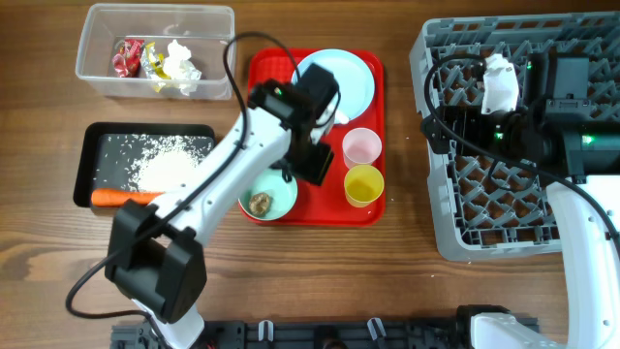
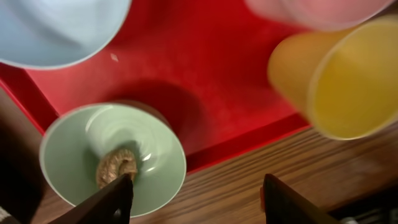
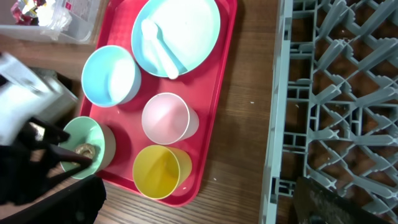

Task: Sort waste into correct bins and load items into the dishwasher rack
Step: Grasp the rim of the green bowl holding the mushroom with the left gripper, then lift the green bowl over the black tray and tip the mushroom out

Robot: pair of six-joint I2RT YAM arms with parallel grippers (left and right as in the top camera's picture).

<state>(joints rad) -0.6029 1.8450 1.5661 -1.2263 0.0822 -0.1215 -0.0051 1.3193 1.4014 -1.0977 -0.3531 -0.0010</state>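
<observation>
The red serving tray holds a light blue plate with a white spoon, a light blue bowl, a pink cup, a yellow cup and a pale green-blue bowl with a small brown lump. My left gripper is moving and closing, still empty, over the tray's front; the lump bowl lies by its left finger. My right gripper is open and empty over the grey rack's left edge. The arm hides the blue bowl overhead.
The clear tub at the back left holds red and yellow wrappers and white tissue. The black tray holds white rice and an orange carrot. Bare wood lies between the red tray and the rack.
</observation>
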